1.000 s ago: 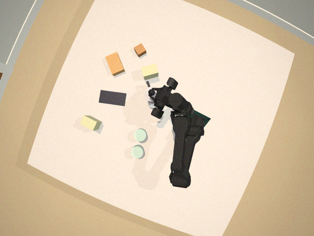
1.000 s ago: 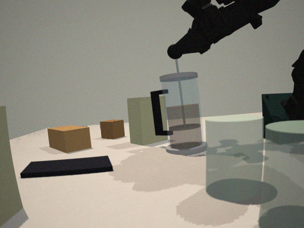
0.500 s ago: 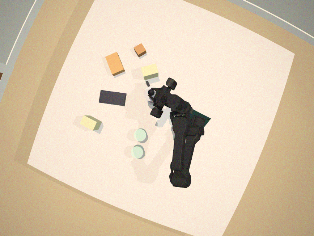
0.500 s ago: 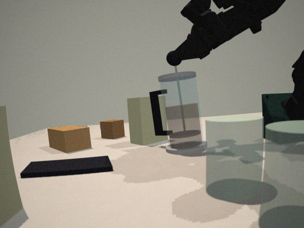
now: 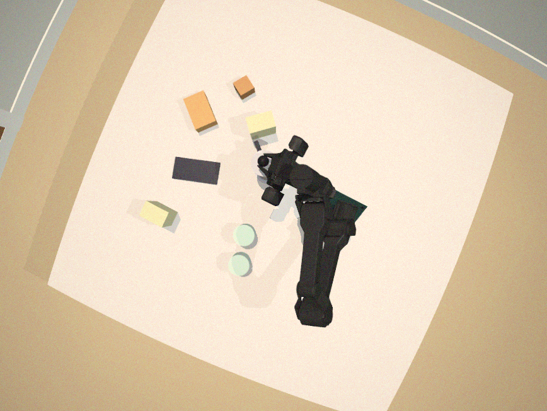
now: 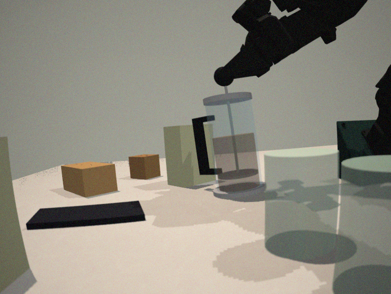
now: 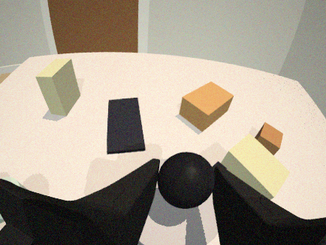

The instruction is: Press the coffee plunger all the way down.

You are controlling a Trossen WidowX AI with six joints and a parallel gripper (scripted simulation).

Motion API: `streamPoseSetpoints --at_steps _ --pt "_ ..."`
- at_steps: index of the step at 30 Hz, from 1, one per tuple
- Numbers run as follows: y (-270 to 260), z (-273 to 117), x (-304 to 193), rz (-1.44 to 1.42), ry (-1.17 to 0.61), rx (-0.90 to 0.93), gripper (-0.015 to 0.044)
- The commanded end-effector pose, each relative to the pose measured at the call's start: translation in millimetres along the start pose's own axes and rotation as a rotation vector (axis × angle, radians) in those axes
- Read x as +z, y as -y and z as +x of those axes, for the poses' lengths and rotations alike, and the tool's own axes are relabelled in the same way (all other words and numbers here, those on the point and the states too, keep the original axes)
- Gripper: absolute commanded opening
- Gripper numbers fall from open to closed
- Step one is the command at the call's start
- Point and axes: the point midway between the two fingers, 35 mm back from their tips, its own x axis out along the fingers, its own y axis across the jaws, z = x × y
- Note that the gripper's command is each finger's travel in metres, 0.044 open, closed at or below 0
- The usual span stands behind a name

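The coffee press [image 6: 243, 118] has a clear glass body, a grey lid [image 6: 227, 98] and a black handle [image 6: 200, 145] [image 5: 258, 145]. In the exterior view it leans slightly to the left. The round black plunger knob [image 5: 263, 161] [image 6: 223, 76] [image 7: 186, 180] is a short way above the lid, with a short piece of rod showing. The plunger disc [image 6: 238, 173] is low in the glass, a little above the base. My gripper [image 5: 264, 161] [image 6: 226, 75] [image 7: 186, 170] is shut on the knob, one finger on each side. The arm hides part of the press in the top view.
A pale yellow block [image 5: 261, 121] [image 6: 176, 154] [image 7: 259, 165] stands close by the handle. Two pale green cylinders [image 5: 244, 235] [image 5: 240, 264] stand nearby. A flat dark slab [image 5: 196, 170] [image 6: 85, 215], two orange blocks [image 5: 200, 110] [image 5: 243, 86] and another yellow block [image 5: 154, 214] are farther off.
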Motion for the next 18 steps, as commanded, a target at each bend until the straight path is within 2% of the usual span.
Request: streamPoseSetpoints --at_steps 1,14,18 --pt "0.1 1.6 -2.5 0.020 -0.010 0.004 0.0128" --pt "-0.1 0.1 -0.1 0.000 0.000 0.000 0.0128" --pt "-0.1 0.1 -0.1 0.000 0.000 0.000 0.0233"
